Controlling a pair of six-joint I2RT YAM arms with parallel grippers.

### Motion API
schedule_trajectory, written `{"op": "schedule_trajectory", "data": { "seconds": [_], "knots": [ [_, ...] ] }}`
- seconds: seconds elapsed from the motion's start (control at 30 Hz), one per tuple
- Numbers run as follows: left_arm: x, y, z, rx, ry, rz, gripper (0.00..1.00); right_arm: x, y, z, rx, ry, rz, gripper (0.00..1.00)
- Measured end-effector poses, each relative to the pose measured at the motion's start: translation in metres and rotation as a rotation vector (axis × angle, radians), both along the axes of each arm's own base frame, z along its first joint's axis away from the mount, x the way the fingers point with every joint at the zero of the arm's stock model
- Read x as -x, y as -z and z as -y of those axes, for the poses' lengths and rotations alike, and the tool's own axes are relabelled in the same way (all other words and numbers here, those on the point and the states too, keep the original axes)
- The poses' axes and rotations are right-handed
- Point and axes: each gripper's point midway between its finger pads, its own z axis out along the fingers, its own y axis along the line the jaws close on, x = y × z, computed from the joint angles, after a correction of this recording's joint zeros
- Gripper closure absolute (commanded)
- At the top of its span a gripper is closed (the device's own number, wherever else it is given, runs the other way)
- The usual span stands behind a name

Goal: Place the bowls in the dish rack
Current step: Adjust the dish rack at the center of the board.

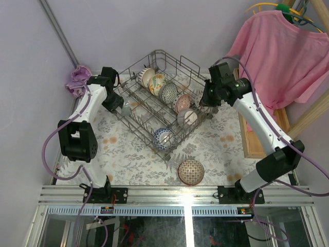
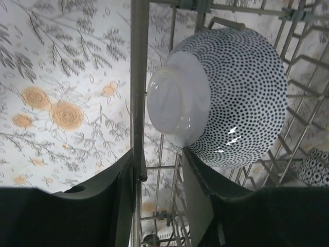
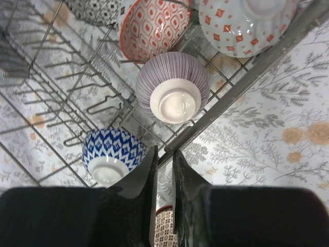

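Lilac walls close in a tabletop (image 1: 128, 154) under a floral cloth, with a pink shirt (image 1: 277, 56) hanging at the right and a purple rag (image 1: 78, 80) in the far left corner. From above, the dish rack (image 1: 177, 62) sits skewed at the middle. Eight bowls (image 1: 157, 84) stand on edge in it, running from its far corner toward the near one. A loose bowl (image 1: 190, 172) with a red pattern lies on the cloth in front of the rack, well apart from it. The left gripper (image 1: 125, 109) is just beside the rack's left wall and the right gripper (image 1: 202, 102) is at its right wall.

On the left wrist view, the jaws stand apart and hold nothing. An upright rack wire (image 2: 139, 77) ends just beside one finger. Beyond the tips a dotted bowl (image 2: 241, 103) rests inside the rack, its white foot toward the camera.

On the right wrist view, the jaws are all but together, with a thin slit between them and nothing in it. The rack's rim bar (image 3: 247, 77) runs slantwise just past the tips. Inside the rack stand a striped bowl (image 3: 172, 85) and a blue bowl (image 3: 110, 154), both foot-up toward the camera, with a red-diamond bowl (image 3: 154, 25) behind them.
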Motion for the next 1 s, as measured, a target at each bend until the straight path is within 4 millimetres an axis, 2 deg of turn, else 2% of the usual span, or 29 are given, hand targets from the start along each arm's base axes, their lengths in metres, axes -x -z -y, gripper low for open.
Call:
{"op": "schedule_trajectory", "data": {
  "seconds": [0.13, 0.2, 0.23, 0.3, 0.37, 0.47, 0.57, 0.73, 0.8, 1.0],
  "knots": [
    [-0.017, -0.001, -0.015, -0.031, -0.008, 0.012, 0.64, 0.021, -0.001, -0.016, -0.012, -0.030, 0.000, 0.97],
    [-0.026, -0.002, -0.019, -0.037, -0.012, 0.029, 0.63, 0.034, -0.006, -0.024, -0.024, -0.060, 0.012, 0.89],
    [-0.029, -0.002, -0.019, -0.035, -0.013, 0.036, 0.62, 0.047, -0.011, -0.035, -0.059, -0.107, 0.008, 0.82],
    [-0.038, -0.003, -0.016, -0.021, -0.009, 0.052, 0.59, 0.081, -0.018, -0.065, -0.117, -0.237, -0.010, 0.73],
    [-0.045, -0.004, -0.012, -0.001, -0.002, 0.066, 0.54, 0.107, -0.021, -0.082, -0.145, -0.328, -0.035, 0.67],
    [-0.050, -0.007, -0.007, 0.022, 0.006, 0.082, 0.48, 0.117, -0.022, -0.081, -0.136, -0.352, -0.055, 0.60],
    [-0.052, -0.011, -0.005, 0.033, 0.009, 0.100, 0.42, 0.116, -0.030, -0.073, -0.113, -0.337, -0.050, 0.55],
    [-0.046, -0.021, 0.001, 0.061, 0.012, 0.139, 0.38, 0.105, -0.066, -0.064, -0.087, -0.326, 0.053, 0.51],
    [-0.040, -0.032, 0.003, 0.072, 0.015, 0.166, 0.36, 0.094, -0.079, -0.055, -0.080, -0.307, 0.088, 0.51],
    [-0.028, -0.072, 0.008, 0.094, 0.025, 0.262, 0.35, 0.023, -0.099, -0.001, -0.040, -0.133, 0.156, 0.49]
  ]
}}
